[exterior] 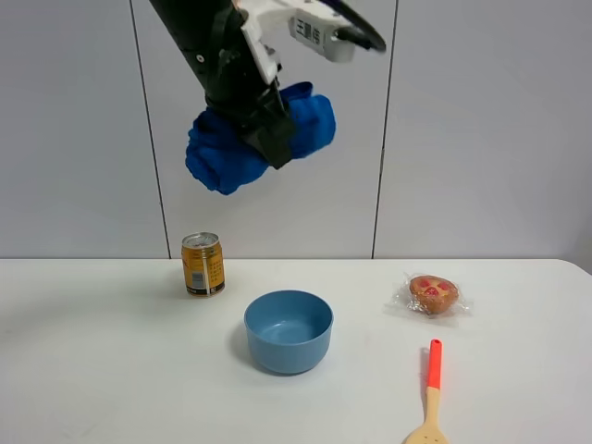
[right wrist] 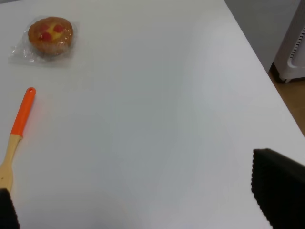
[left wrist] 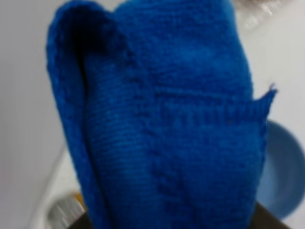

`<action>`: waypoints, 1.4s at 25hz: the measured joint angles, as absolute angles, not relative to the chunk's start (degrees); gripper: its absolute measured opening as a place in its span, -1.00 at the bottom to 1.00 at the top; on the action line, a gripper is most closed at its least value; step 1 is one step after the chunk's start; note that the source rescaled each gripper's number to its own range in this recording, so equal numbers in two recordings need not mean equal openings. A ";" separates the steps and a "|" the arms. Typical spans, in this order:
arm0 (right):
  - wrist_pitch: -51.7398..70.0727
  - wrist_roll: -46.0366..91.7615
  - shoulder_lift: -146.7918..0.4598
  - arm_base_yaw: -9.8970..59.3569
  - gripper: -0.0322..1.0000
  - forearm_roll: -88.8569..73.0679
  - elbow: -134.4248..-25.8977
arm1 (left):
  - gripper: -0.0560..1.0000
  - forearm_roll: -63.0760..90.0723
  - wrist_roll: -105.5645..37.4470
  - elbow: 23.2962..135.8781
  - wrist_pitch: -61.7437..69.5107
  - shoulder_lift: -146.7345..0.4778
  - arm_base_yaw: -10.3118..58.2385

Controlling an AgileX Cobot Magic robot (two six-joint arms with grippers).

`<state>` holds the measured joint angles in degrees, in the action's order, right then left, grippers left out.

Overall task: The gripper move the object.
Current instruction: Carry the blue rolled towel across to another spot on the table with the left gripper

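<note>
Blue and soft, the cloth (exterior: 222, 159) hangs high in the air, far above the desk (exterior: 102, 370). We see it bunched up in a ball, and it touches nothing on the desk. The left gripper (exterior: 274, 141) is pinching the cloth in the middle, so blue lumps stick out on both sides of its black tip. In the left wrist view the cloth fills almost the whole picture, and we can see its knitted lines and a folded edge.

On the white desk sits a blue bowl (exterior: 288, 330), near the middle. The cloth is up at 12 o'clock from the bowl, a little toward 11. A gold can (exterior: 203, 265) stands upright at 10 o'clock from the bowl, near it but not touching. A small round cake in a clear wrapper (exterior: 433, 294) lies at 2 o'clock from the bowl, well apart from it. A wooden spoon with an orange handle (exterior: 430, 393) lies flat at 4 o'clock from the bowl, with the orange end pointing toward the cake.

The right gripper (right wrist: 140, 205) does not show in the high view. In its own wrist view we see its two dark tips spread wide apart, with only bare desk between them. It holds nothing. The cake and the spoon lie farther off in that view.
</note>
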<state>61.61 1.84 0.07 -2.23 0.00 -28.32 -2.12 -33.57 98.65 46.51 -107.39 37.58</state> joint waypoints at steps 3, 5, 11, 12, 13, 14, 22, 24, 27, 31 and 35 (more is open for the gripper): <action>61.61 1.84 0.07 -2.23 1.00 0.00 -28.32 | -0.87 -1.22 -46.21 100.54 46.84 -111.02 38.38; 61.61 1.84 0.07 -2.23 1.00 0.00 -28.32 | -0.87 0.00 -52.59 101.74 46.83 -113.32 38.59; 61.61 -0.76 0.07 -2.23 1.00 1.31 -28.32 | -0.87 5.46 -64.75 103.35 46.64 -117.85 38.91; 61.61 -0.94 0.07 -2.23 1.00 1.38 -28.32 | -0.87 7.26 -65.94 103.35 46.64 -117.91 38.91; 61.61 -1.03 0.07 -2.23 1.00 1.38 -28.32 | -0.87 8.74 -67.40 103.35 46.59 -117.99 38.91; 61.61 -1.07 0.07 -2.23 1.00 1.38 -28.32 | -0.87 10.34 -68.95 103.35 46.60 -117.99 38.91; 61.61 -1.07 0.07 -2.23 1.00 1.38 -28.32 | -0.87 12.92 -75.15 104.17 44.29 -118.66 38.06; 61.61 -1.07 0.07 -2.23 1.00 1.38 -28.32 | -0.87 12.39 -75.26 105.31 42.16 -119.64 37.66; 61.61 -1.07 0.07 -2.23 1.00 1.43 -28.32 | -0.87 11.80 -75.36 108.49 41.37 -122.27 36.93; 61.61 -1.07 0.07 -2.23 1.00 1.43 -28.32 | -0.87 10.11 -75.36 113.75 41.59 -127.78 36.29; 61.61 -1.07 0.07 -2.23 1.00 1.43 -28.32 | -0.87 7.82 -75.38 118.22 42.61 -133.83 35.10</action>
